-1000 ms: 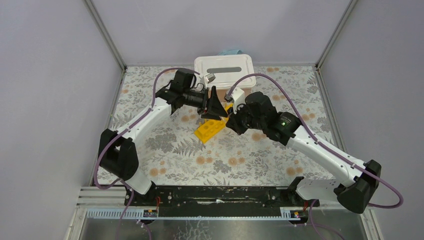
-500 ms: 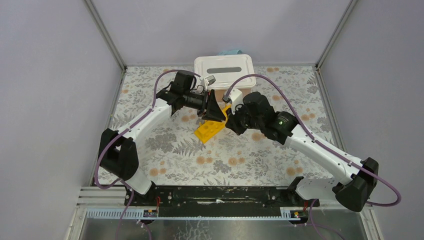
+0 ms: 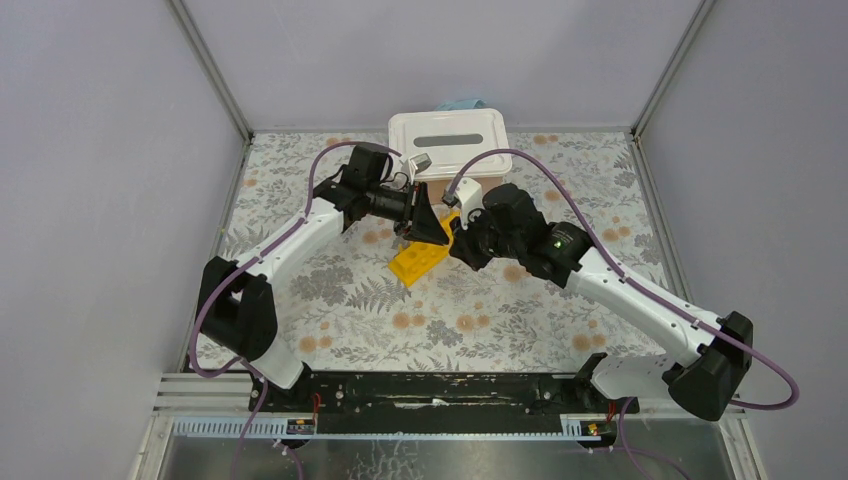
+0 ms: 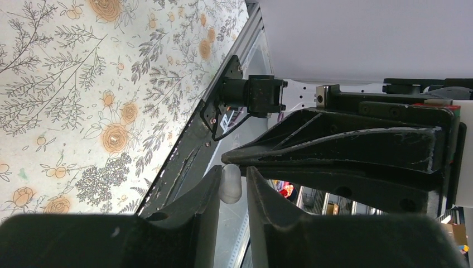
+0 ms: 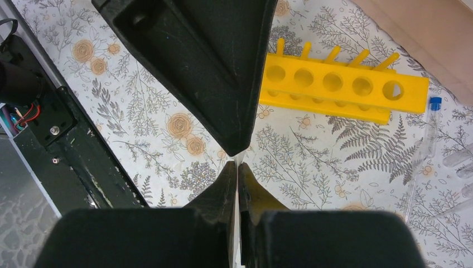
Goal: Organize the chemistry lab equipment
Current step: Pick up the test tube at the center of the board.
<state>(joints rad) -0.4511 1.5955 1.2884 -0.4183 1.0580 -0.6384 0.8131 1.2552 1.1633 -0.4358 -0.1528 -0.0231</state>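
The L claw (image 4: 231, 174) is nearly closed round the round end of a tiny clear tube (image 4: 230, 188). One finger touches it & the other shows a thin gap, so nobody can tell if it has a real hold. The R claw (image 5: 237, 167) is squeezed tight, and the tube seems to stick out of its tip, so the R claw looks like the one holding it. The tube is up in the air, well above the yellow rack (image 5: 334, 88), not touching it. The tube seems to lie nearly flat, w/ its long way running from one claw to the other. Its cap end is hidden. The rack lies on the flowery table (image 3: 450, 320) w/ its holes facing up, its long way slanting from near-left to far-right. A spare tube (image 5: 430, 125) w/ a blue cap lies flat just beside the rack's end. What could go wrong: if the R claw lets go too soon, the tube could drop onto the rack & roll off. If both claws pull, it could slip or pop out. The claws are v. close, so they could bump. The tube also needs tipping upright, or it will miss a hole.
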